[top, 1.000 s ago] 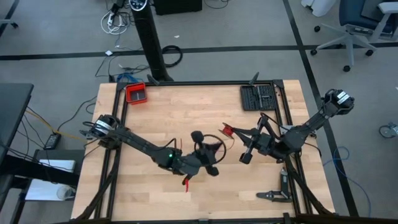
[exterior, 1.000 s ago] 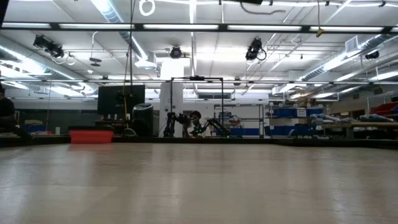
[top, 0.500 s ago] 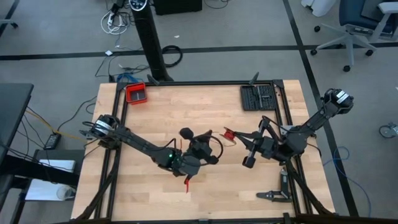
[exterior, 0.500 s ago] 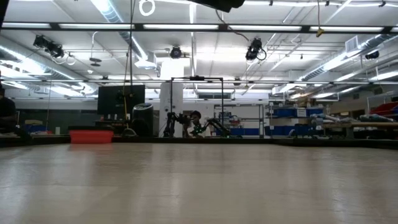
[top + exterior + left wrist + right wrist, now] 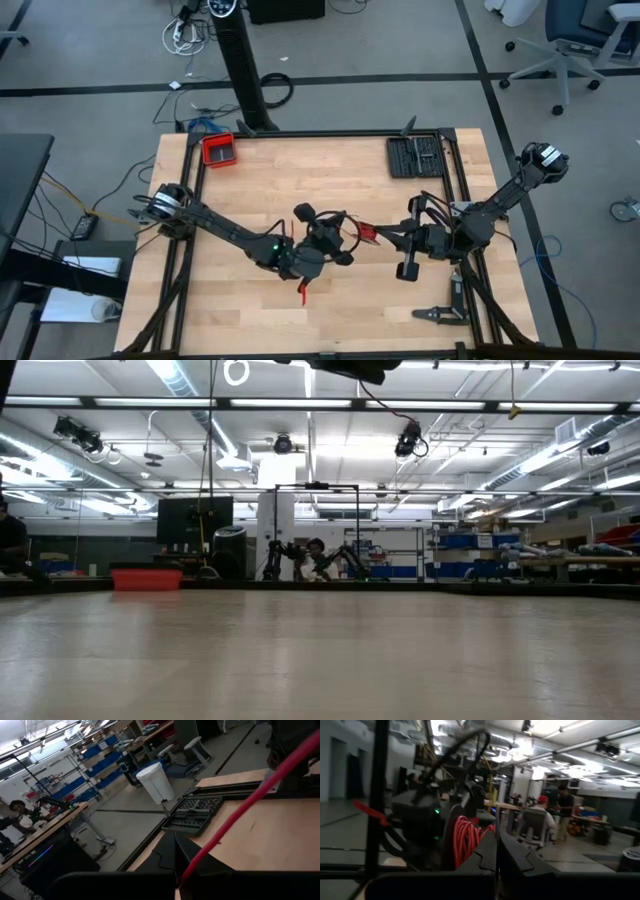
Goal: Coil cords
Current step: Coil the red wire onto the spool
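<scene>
The red cord shows as a small bundle of loops (image 5: 367, 235) at mid-table, between my two grippers, held above the wood. My right gripper (image 5: 378, 236) comes from the table's right and is shut beside the bundle (image 5: 466, 840). My left gripper (image 5: 346, 243) comes from the left and is shut on one red strand (image 5: 240, 805), which runs straight off toward the right arm. A thicker black cable loop (image 5: 322, 226) arches over the left wrist. In the low view a dark part of an arm (image 5: 345, 368) and a thin red strand show at the top. My left gripper pinches a single red strand (image 5: 186, 870) between its two shut fingers, pointing about level toward the table's right. The strand leaves the fingers in a straight, taut line, clear of the table. My right gripper is shut on the bundle's edge (image 5: 482, 837). Several turns stand beside one finger (image 5: 487, 855), which hides the place of contact. The fingers point toward the table's left, slightly upward. The bundle is lifted clear.
A red tray (image 5: 219, 150) sits at the far left corner and a black tool case (image 5: 415, 156) at the far right. A black clamp (image 5: 440, 312) lies near the front right. A short red piece (image 5: 300, 293) shows by my left forearm. People stand in the room beyond.
My right gripper has carried the red bundle toward the table's near edge and closer to my left gripper, turning at the wrist. My left gripper's wrist has turned too, swinging the black cable loop toward the far left. Both have stayed shut.
</scene>
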